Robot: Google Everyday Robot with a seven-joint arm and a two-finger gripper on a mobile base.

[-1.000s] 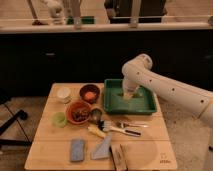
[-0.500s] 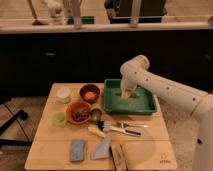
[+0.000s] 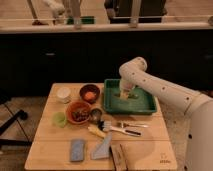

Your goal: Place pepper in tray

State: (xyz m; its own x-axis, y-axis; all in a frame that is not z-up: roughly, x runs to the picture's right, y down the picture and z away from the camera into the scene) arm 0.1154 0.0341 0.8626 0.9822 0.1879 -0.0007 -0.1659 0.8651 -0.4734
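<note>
Hovering inside green tray [image 3: 145, 105], end effector [image 3: 124, 93] shifted leftward, grip state cannot tell

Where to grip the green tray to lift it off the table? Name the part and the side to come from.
Grip the green tray by its raised left rim, coming from above: that edge stands clear of the dark bowl beside it. The tool hangs down over the tray's middle, on the white arm, so the right side is blocked.

The gripper [image 3: 123, 93] hangs low at the back of a pale wooden surface [image 3: 55, 150]. Behind it runs a dark cabinet front [image 3: 60, 57] under a long light counter edge [image 3: 100, 27]. Grey speckled floor [image 3: 22, 107] spreads out on the left, dimly lit.
</note>
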